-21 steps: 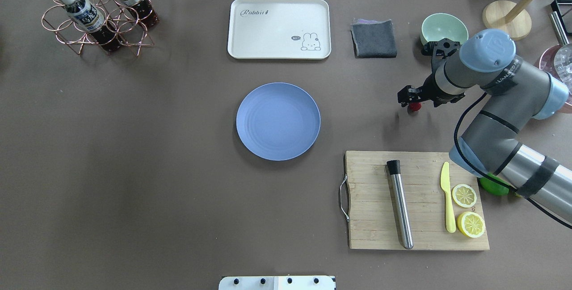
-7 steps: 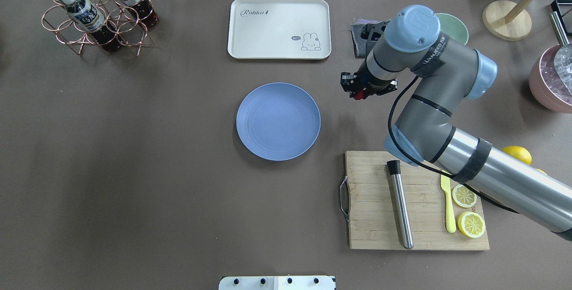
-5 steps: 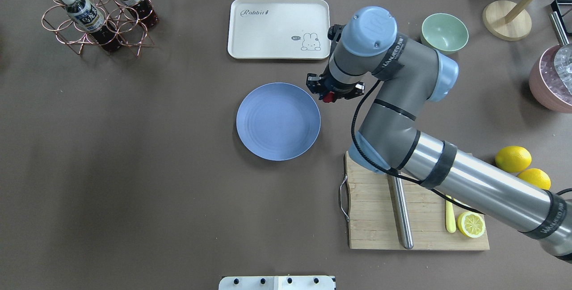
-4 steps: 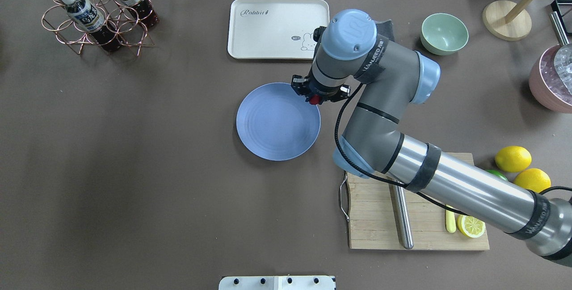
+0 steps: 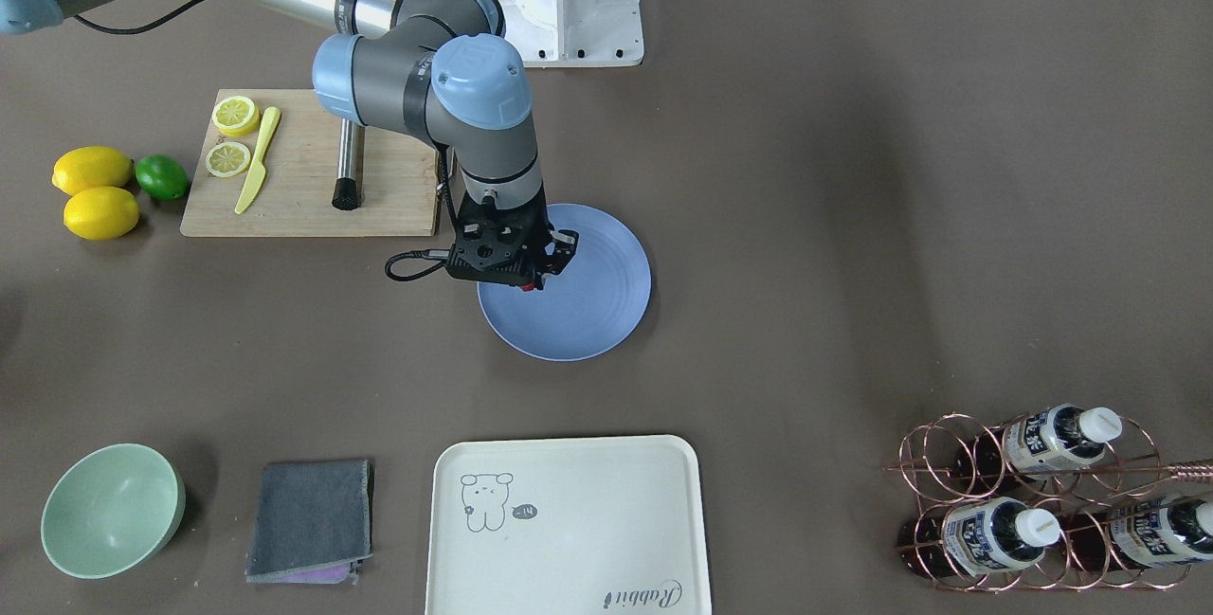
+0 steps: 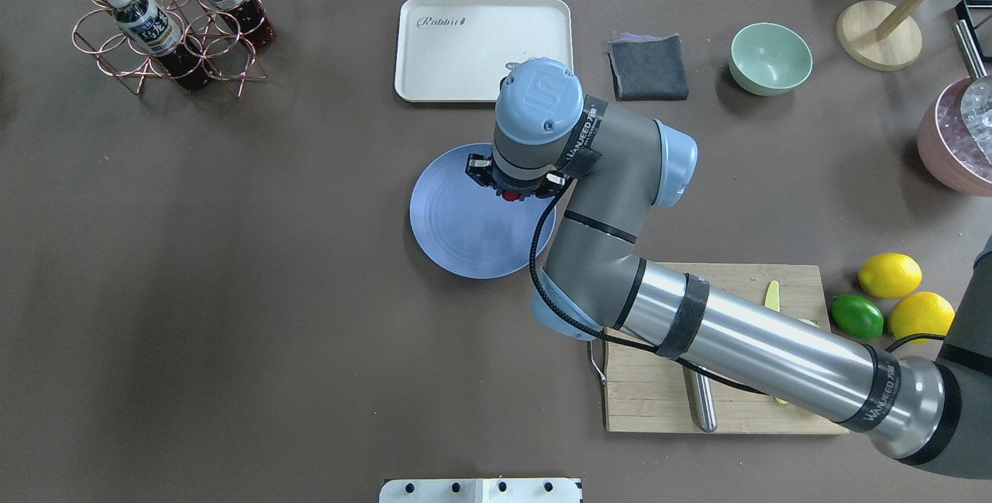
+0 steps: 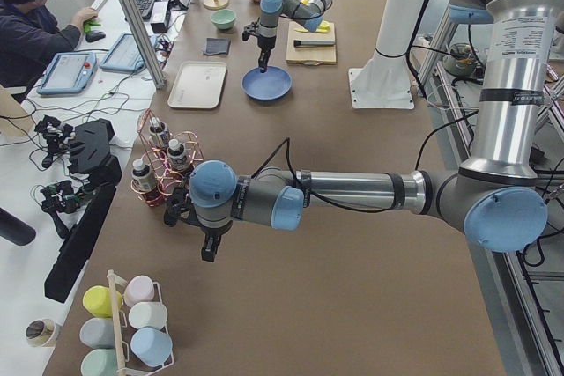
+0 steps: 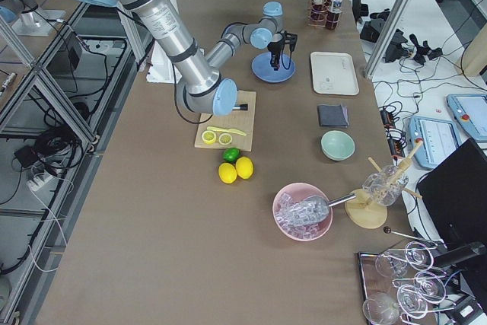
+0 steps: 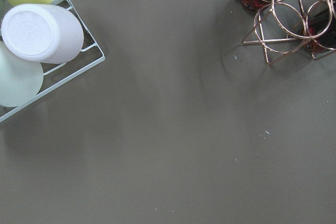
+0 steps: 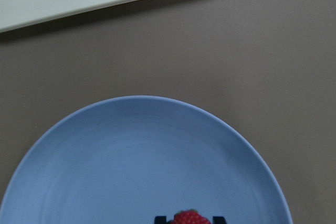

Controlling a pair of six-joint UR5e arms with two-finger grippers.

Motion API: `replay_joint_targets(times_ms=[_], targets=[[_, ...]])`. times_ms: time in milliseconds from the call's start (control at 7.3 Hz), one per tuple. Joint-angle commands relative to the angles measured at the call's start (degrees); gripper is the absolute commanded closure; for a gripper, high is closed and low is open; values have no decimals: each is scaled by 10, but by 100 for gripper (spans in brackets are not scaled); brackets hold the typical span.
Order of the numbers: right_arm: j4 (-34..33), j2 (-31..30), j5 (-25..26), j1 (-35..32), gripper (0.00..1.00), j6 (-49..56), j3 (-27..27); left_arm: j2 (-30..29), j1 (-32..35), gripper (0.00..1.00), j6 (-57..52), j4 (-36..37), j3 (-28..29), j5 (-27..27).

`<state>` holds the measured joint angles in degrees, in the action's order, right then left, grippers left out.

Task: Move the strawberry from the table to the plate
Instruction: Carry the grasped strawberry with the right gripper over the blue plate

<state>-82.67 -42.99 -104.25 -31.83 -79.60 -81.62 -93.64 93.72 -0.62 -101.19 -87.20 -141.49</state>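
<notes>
The strawberry [image 6: 509,195], small and red, is held between the fingers of my right gripper [image 6: 509,192], which is shut on it. It hangs over roughly the middle of the blue plate [image 6: 457,228]. From the front, the gripper [image 5: 532,283] points down at the plate [image 5: 592,312], with the berry [image 5: 529,287] at its tips. The right wrist view shows the strawberry [image 10: 189,217] at the bottom edge, above the plate [image 10: 131,166]. My left gripper [image 7: 208,248] hovers over the table's left end; I cannot tell whether it is open or shut.
A cream tray [image 6: 465,46] lies behind the plate. A grey cloth [image 6: 649,67] and a green bowl [image 6: 769,58] sit far right. The cutting board [image 5: 303,179] holds lemon slices, a knife and a metal rod. A bottle rack [image 6: 167,22] stands far left.
My right arm has carried the strawberry leftward from the table's right side, past the plate's rim, to above the plate. The gripper has closed on it.
</notes>
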Motion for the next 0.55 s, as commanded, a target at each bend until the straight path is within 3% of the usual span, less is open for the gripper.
replay_joint_targets(times_ms=[0,411], targets=[[1,17,13,21,100,-7,21,3,1,2,0,-2,0,0],[11,28,41,34,100,-19,42,4,1,2,0,-5,0,0]])
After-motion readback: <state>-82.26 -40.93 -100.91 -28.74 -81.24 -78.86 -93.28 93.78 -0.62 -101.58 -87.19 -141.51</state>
